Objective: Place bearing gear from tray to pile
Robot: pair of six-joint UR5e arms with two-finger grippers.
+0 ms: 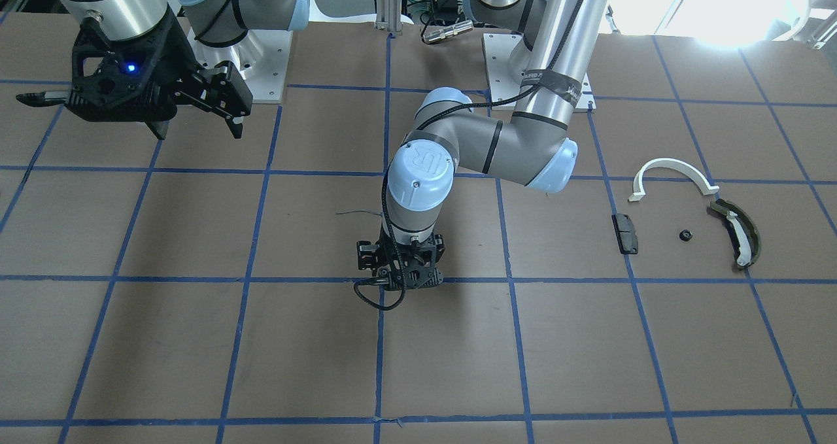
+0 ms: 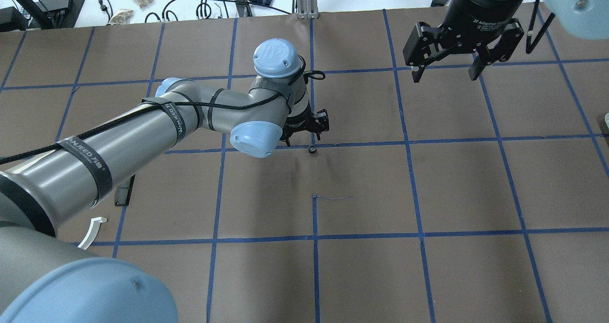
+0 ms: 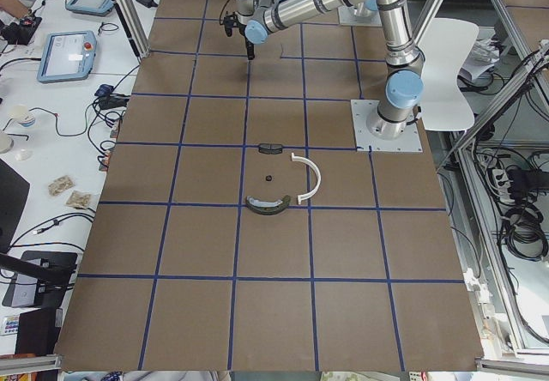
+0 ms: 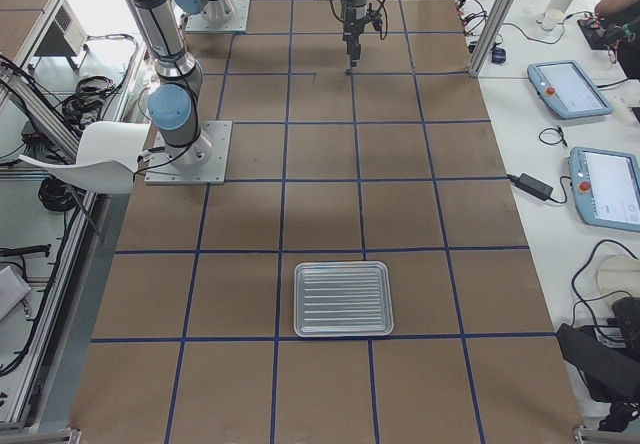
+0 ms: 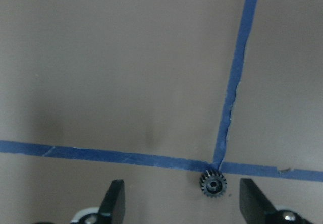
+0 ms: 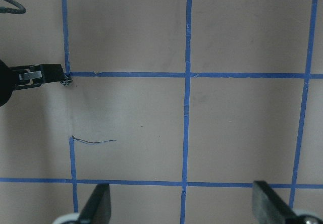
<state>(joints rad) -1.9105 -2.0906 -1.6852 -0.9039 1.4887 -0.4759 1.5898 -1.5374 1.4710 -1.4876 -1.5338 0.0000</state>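
Front-facing view: the left arm reaches out to mid-bench with its elbow folded and its wrist pointing straight down. The left claw (image 1: 400,274) hangs low over the bench (image 1: 196,352) at a line of blue tape (image 1: 261,278), and its body hides what lies beneath. The pile (image 1: 686,225) sits well apart on the robot's left: a white half-ring (image 1: 673,167), a black block (image 1: 625,233), an olive curved piece (image 1: 739,231) and a small black part (image 1: 684,235) between them. The right claw (image 1: 198,130) hangs high near its base, jaws apart and holding nothing.

Overhead view: the bearing gear (image 2: 312,149) lies flat on the bench at a tape crossing, just beside the left claw's tips.

Exterior right view: the tray (image 4: 343,297) sits at the robot's right end, well apart from the gear.

Left wrist view: the jaws stand wide open and the gear lies between the fingers (image 5: 115,201), nearer the one on the view's right and touching neither. The step looks like a pickup from the bench. It calls for sliding the claw sideways to centre the gear, lowering until the pads bracket its teeth, then closing slowly, since a small toothed wheel probably skids if one pad arrives first. Then lift straight and carry it to the pile without nudging the block
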